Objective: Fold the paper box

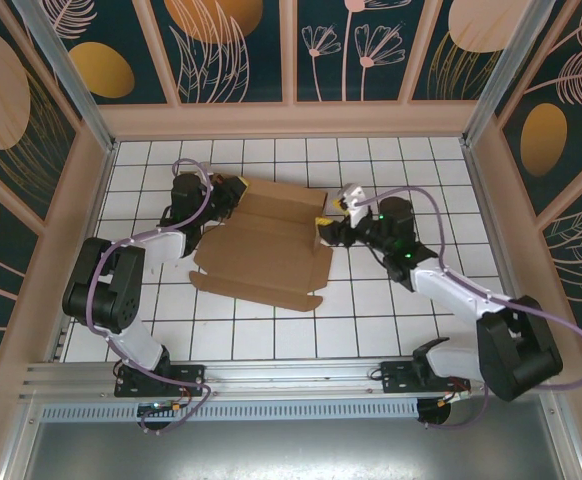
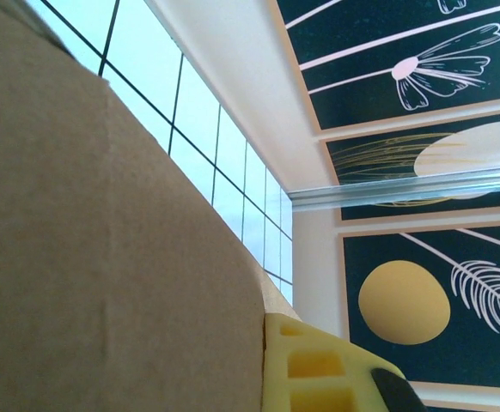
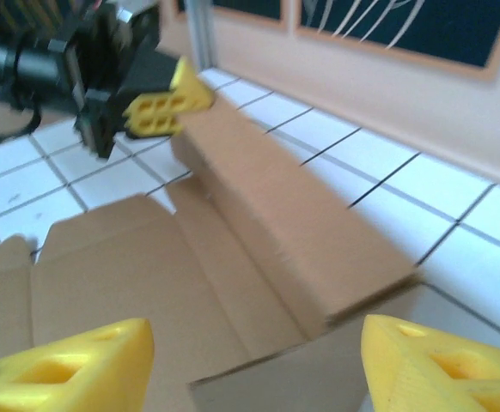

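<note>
You are working with the paper box [image 1: 261,255] lying half-formed in the middle of the tiled table [image 1: 391,310], between the two arms. Its base panel is lying flat, and one long side wall [image 3: 293,223] is standing folded up along the far edge.

Your left gripper [image 1: 233,188] is clamping the far-left end of that wall with its jaws closed. In the left wrist view one yellow finger pad [image 2: 314,369] is pressing flat against the cardboard. This grip seems to be serving as an anchor: it is pinning the crease so the wall does not spring back down, and it is stopping the light sheet from sliding on the tiles.

Your right gripper [image 1: 326,228] is hovering at the opposite end of the same wall with its jaws standing wide apart and gripping nothing. From its wrist camera, one yellow finger is sitting over the base panel and the other outside the wall, so the raised edge is running between them. I cannot tell whether either finger is touching the cardboard. That straddling pose suggests you are lining up to pinch or press this end while the far end is being held. Most flaps are lying unfolded, so the job looks early.
</note>
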Robot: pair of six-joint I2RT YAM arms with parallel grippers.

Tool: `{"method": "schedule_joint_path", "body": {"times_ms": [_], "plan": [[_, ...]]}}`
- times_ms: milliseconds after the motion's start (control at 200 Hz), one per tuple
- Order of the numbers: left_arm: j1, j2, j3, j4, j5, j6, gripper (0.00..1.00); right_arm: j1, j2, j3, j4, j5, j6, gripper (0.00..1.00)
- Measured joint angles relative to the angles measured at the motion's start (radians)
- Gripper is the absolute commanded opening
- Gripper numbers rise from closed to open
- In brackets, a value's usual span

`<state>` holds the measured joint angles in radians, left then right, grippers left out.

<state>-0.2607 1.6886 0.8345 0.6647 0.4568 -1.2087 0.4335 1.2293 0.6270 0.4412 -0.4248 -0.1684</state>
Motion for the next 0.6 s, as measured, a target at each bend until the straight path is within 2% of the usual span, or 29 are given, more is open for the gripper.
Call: {"method": "schedule_joint_path", "body": {"times_ms": [70,205,445,601], "plan": [[0.0,0.0,0.003,-0.007,0.0,0.005,0.0,-0.045,-0.037,-0.003,0.015,0.031,0.035,0.54],[0.0,0.0,0.008,-0.016,0.0,0.005,0.0,-0.077,-0.043,-0.022,0.025,0.11,0.047,0.53],[0.0,0.0,0.009,-0.017,0.008,0.003,0.0,-0.042,0.107,-0.055,0.01,0.126,-0.082,0.67],[0.0,0.0,0.009,-0.016,0.009,0.0,0.0,0.023,0.199,-0.046,0.026,0.127,-0.146,0.69]]}}
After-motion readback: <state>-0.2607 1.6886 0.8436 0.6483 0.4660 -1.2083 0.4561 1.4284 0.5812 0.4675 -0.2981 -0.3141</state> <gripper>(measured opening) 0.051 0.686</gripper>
